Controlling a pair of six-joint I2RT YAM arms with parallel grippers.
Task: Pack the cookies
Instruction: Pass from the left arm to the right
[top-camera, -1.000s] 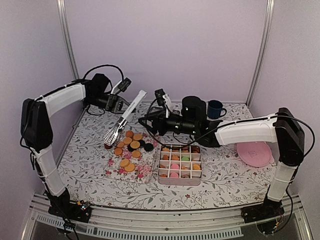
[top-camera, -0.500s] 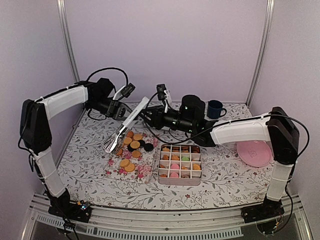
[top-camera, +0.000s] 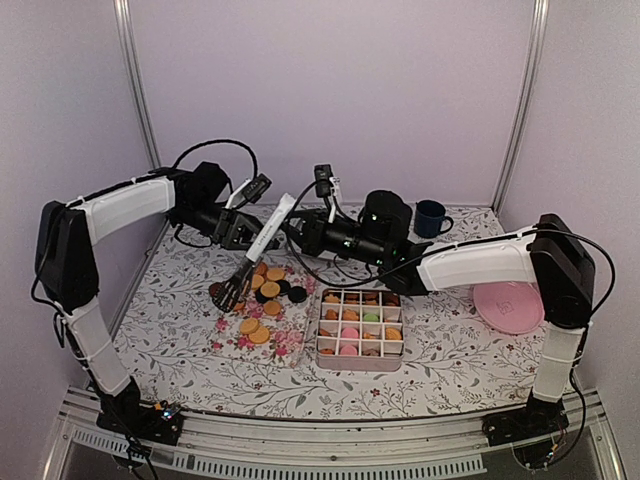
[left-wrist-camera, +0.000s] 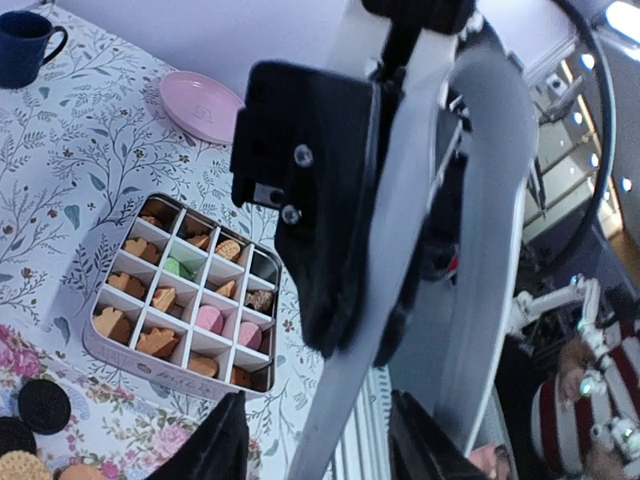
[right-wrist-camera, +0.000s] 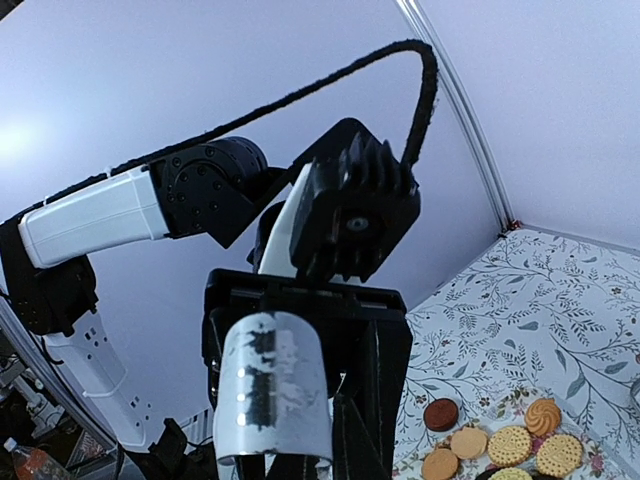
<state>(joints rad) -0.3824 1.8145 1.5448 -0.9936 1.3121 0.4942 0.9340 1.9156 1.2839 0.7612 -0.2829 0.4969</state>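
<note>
Loose cookies (top-camera: 262, 293), most of them golden with a few dark ones among them, lie heaped on the flowered tablecloth (top-camera: 450, 372) left of centre. More fill nearly every compartment of the divided tin (top-camera: 358, 364) just to their right, one green and two or three pink among the orange. Above the heap a pair of tongs (top-camera: 268, 232) slants down, its head just over the far-left cookies and its white handle pointing up and away. The right gripper (top-camera: 292, 224), reaching across from the far side of the tin, is clamped tight on the upper handle. The left gripper (left-wrist-camera: 320, 440) meets the tongs lower on the shaft from the other side. Its fingers (left-wrist-camera: 228, 452) are spread, one on each side of the tool, and the one on the left of the wrist view stands clear of it. Well off to the right a pink plate (top-camera: 508, 306) lies flat near the table's edge, and a dark blue mug (top-camera: 432, 217) stands at the back.
</note>
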